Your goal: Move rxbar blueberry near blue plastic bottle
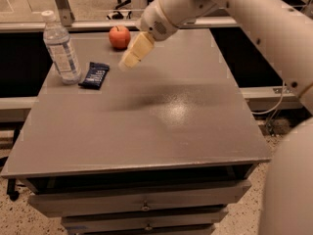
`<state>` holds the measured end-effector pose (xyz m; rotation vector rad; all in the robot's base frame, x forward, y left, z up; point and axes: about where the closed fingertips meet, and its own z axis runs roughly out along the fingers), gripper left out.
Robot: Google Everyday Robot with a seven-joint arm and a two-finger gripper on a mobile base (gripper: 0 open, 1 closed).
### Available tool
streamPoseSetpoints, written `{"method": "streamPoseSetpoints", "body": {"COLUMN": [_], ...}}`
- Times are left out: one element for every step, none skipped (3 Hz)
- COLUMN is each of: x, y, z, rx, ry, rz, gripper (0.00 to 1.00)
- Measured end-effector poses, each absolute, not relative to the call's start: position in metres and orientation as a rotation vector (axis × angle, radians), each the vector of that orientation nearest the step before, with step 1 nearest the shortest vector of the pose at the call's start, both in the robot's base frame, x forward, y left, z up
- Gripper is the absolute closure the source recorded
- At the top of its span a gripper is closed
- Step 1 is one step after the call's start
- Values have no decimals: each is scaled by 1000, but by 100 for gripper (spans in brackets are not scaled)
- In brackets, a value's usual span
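Bar (94,75): flat on table (161,131), just beside bottle (61,50), on its right.
Gripper (128,61): above table, right of bar, not touching it; released or clenched, cannot tell.
Apple (119,36): 1, behind gripper.

Single cam; high front view
Looks down across bench (171,136) from drawer side, mid-range; gripper (129,58) hovers upper-centre of frame
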<state>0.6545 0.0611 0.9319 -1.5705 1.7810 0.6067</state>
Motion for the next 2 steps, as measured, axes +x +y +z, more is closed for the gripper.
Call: {"method": "streamPoseSetpoints", "body": {"x": [614,607], "y": [25,-22], "z": [927,938], "rx": [-1540,-1470], "ry": [1656,1627], "rz": [754,738], "gripper": [0,0]}}
